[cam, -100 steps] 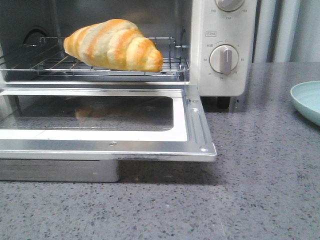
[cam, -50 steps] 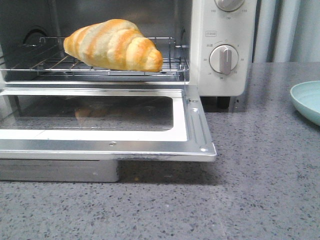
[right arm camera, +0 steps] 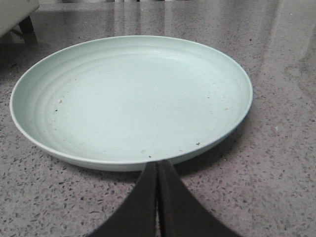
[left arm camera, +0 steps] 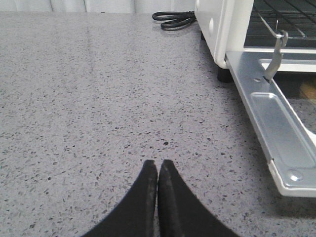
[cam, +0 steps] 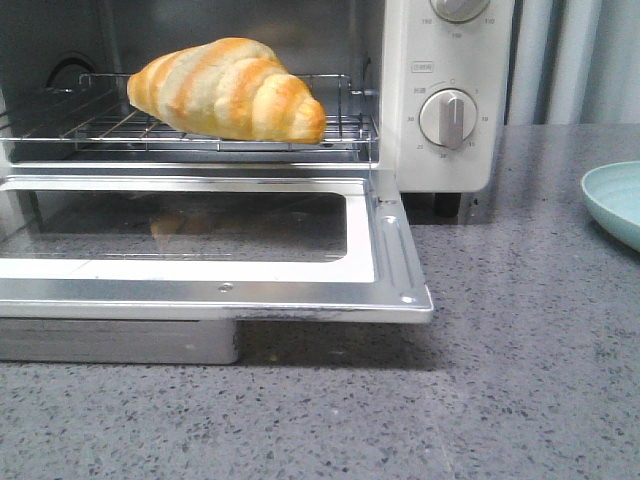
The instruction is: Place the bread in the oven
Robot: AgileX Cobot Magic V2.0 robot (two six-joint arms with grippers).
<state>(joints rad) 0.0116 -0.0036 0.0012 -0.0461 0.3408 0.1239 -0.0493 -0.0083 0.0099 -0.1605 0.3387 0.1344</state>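
The bread (cam: pixel 227 90), a golden-orange roll with cream stripes, lies on the wire rack (cam: pixel 120 130) inside the cream-white oven (cam: pixel 445 160). The oven's glass door (cam: pixel 395 250) hangs open and flat over the counter. Neither gripper shows in the front view. My left gripper (left arm camera: pixel 157 164) is shut and empty, low over bare counter, apart from the oven door's corner (left arm camera: pixel 291 173). My right gripper (right arm camera: pixel 157 163) is shut and empty, at the near rim of a pale green plate (right arm camera: pixel 131 98).
The pale green plate (cam: pixel 615 200) lies on the grey speckled counter to the right of the oven. A black power cord (left arm camera: pixel 173 19) lies coiled behind the oven's left side. Two beige knobs (cam: pixel 447 118) are on the oven's right panel.
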